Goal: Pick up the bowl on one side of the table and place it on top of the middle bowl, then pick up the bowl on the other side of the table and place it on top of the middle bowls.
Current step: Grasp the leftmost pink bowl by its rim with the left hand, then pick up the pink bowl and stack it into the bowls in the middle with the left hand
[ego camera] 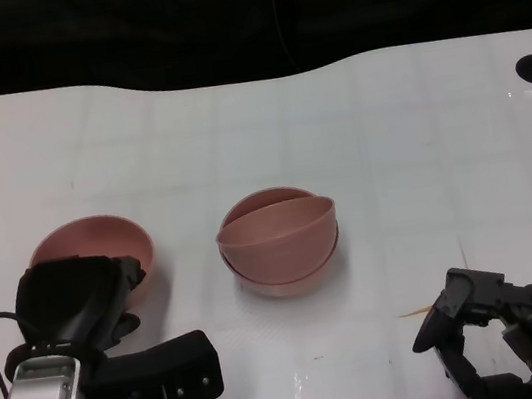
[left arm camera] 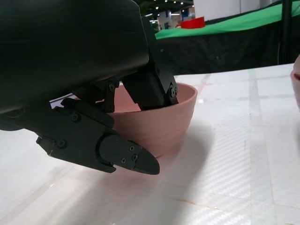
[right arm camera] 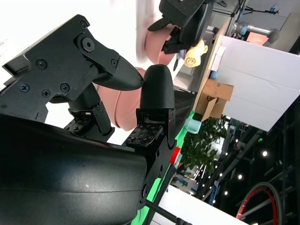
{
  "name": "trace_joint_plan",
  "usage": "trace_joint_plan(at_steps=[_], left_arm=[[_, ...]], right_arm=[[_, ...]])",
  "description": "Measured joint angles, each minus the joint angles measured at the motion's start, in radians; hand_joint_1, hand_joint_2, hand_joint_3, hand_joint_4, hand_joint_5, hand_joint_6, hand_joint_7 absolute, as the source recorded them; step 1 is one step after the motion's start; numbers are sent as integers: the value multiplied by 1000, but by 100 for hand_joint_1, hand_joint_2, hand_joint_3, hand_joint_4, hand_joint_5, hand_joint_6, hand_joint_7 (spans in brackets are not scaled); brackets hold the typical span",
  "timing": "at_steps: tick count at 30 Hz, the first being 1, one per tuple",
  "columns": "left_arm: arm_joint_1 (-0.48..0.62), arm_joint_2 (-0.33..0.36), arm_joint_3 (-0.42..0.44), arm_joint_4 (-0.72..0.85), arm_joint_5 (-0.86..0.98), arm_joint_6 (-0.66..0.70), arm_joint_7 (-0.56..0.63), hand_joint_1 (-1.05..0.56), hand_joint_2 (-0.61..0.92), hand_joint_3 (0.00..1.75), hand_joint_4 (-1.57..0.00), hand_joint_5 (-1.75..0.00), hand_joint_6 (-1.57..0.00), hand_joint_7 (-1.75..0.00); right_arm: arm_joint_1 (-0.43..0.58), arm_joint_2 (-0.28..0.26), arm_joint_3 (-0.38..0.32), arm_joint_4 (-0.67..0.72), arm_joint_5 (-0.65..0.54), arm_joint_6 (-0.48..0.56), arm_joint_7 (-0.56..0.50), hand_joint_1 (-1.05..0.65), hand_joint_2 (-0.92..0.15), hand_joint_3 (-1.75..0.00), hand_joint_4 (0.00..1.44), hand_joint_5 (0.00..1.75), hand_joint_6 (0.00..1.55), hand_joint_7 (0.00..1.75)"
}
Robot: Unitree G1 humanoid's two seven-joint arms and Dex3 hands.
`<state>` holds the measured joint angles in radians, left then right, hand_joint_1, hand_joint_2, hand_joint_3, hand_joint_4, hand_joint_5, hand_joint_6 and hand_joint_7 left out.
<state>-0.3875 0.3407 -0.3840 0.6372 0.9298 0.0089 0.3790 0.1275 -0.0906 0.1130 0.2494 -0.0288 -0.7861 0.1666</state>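
On the glossy white surface (ego camera: 355,125), a round pink plastic bowl (ego camera: 101,244) sits on the robot's left side, and the left hand (ego camera: 79,300) is at its near rim. In the left wrist view the black fingers (left arm camera: 154,86) hook over that rim into the bowl while the thumb lies low outside its wall, so the hand is closing on the bowl, which rests on the surface. In the middle stands a stack of two matching pink bowls (ego camera: 280,243), the upper one tilted inside the lower. The right hand (ego camera: 494,325) hangs at the near right, well apart from the stack, its fingers closed and holding nothing.
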Motion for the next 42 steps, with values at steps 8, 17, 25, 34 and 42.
trace_joint_plan(at_steps=[8, 17, 25, 34, 42], left_arm=[[5, 36, 4, -163, -9, 6, -1, -22, 90, 17, -87, -175, -62, -170], [28, 64, 43, -358, -106, -79, -32, -19, 61, 79, -86, -175, -62, -174], [11, 65, 79, -402, -247, -194, -170, -26, 56, 107, -89, -175, -69, -173], [-75, 60, 80, -345, -410, -392, -343, -23, 37, 135, -92, -175, -75, -175], [-134, 48, 74, -264, -438, -477, -426, -22, 39, 128, -91, -175, -75, -175]], right_arm=[[1, 0, -2, -1, 1, 1, 3, -16, -45, -130, 87, 169, 83, 133], [1, 1, -3, -2, 2, 6, 5, -17, -45, -130, 87, 170, 83, 134], [1, 1, -3, -2, 2, 8, 8, -17, -45, -128, 87, 171, 82, 133], [1, 1, -3, -2, 5, 17, 11, -17, -46, -128, 87, 170, 82, 133], [1, 1, -3, -2, 3, 16, 11, -18, -45, -129, 87, 170, 82, 133]])
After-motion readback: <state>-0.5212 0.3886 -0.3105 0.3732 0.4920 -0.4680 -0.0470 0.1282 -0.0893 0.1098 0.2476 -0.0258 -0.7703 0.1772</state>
